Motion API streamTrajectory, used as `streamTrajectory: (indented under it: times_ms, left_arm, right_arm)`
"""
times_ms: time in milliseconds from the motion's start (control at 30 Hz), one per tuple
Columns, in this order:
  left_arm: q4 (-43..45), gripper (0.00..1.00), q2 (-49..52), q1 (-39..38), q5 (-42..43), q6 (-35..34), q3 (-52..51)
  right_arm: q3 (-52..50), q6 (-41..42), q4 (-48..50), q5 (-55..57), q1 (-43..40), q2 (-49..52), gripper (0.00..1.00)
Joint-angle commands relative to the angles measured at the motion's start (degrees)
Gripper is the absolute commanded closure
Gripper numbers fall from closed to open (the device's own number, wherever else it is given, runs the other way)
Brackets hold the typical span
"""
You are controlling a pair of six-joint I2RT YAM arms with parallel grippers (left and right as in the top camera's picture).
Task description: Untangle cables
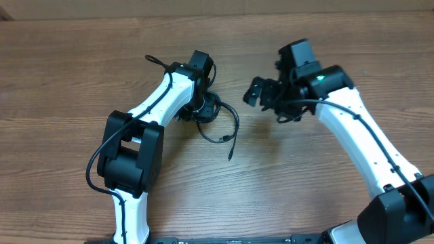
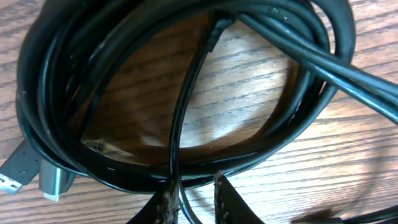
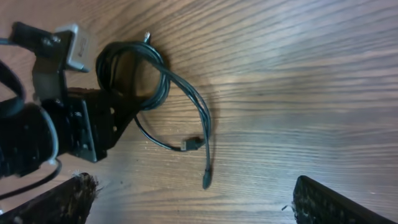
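**Cables** (image 1: pixel 234 116) – black cords wound into a loose coil, flat on the wooden table (image 1: pixel 298 193) directly under my left wrist. Two loose ends trail out of the coil toward my side of the table. One ends in a small plug (image 3: pixel 193 144); the longer end (image 3: pixel 206 180) lies just beyond it. Both rest flat on the wood. At the coil's outer edge, a flat silvery USB plug (image 2: pixel 15 174) and a grey plug (image 2: pixel 55 182) lie side by side.

**Left gripper** (image 2: pixel 194 198) – low over the rim of the coil, jaws parted only narrowly. One thin strand (image 2: pixel 180 112) crosses the hollow of the coil and runs down between my fingertips. It lies against the one on the left of the wrist view, and the other fingertip stands clear of it, so nothing is pinched.

**Right gripper** (image 1: pixel 255 93) – jaws spread wide, holding nothing. It is to the right of the coil, apart from it and facing it.
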Motion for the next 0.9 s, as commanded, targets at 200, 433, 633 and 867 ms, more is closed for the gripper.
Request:
streamTrajectory:
  times_ms: [200, 433, 633, 867]
  left_arm:
    - [0.4, 0.61, 1.3, 0.3, 0.5, -0.6, -0.3]
    - [0.4, 0.60, 1.3, 0.3, 0.5, -0.5, -0.3]
    - [0.2, 0.57, 1.3, 0.3, 0.5, -0.5, -0.3]
    - [0.2, 0.48, 1.3, 0.3, 0.5, -0.6, -0.4]
  right_arm:
    - [-9.6, 7.9, 12.1, 4.5, 3.2, 5.8, 0.00]
    - [-12.8, 7.9, 16.5, 4.7, 3.2, 8.3, 0.00]
    - [-13.0, 7.9, 16.8, 4.7, 3.1, 8.3, 0.00]
    - [-13.0, 7.9, 16.8, 4.7, 3.1, 8.3, 0.00]
